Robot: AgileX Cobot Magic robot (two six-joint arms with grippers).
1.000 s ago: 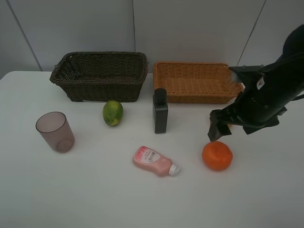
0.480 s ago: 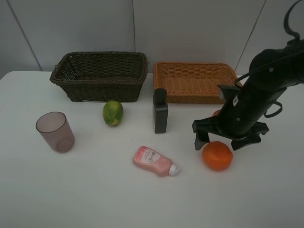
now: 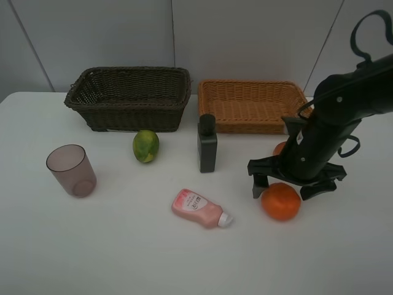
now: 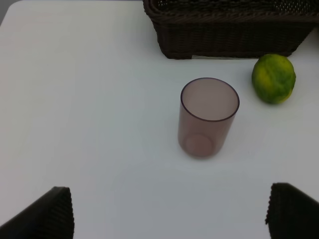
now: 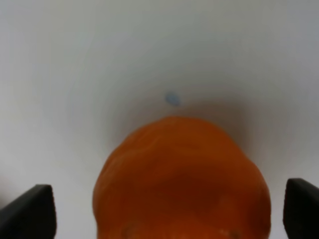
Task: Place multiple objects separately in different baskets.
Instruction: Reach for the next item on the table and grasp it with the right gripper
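The right claw (image 3: 285,186) hangs spread wide over the orange (image 3: 280,202), a finger on either side of the fruit and nothing gripped. The orange sits on the white tabletop (image 3: 123,246) toward its right edge, well forward of the baskets.

Both baskets stand side by side along the far edge, the dark brown basket (image 3: 129,117) on the left and the tan basket (image 3: 252,126) on the right, and both look empty. Just behind the right arm a sliver of a reddish peach-like fruit (image 3: 279,147) shows.

Ahead of the baskets stand the green fruit (image 3: 145,145) and the black bottle (image 3: 207,144). The pink bottle (image 3: 199,209) lies on its side nearer the front edge, and the mauve cup (image 3: 72,170) stands upright toward the left edge.

The left claw (image 4: 169,213), also wide and empty, hovers back from that cup.

The step in hand appears to be the first pick, with the orange as target. Next, the right claw likely needs to settle lower around the fruit's widest part, close gently so it does not roll out, then lift toward the nearby tan basket.
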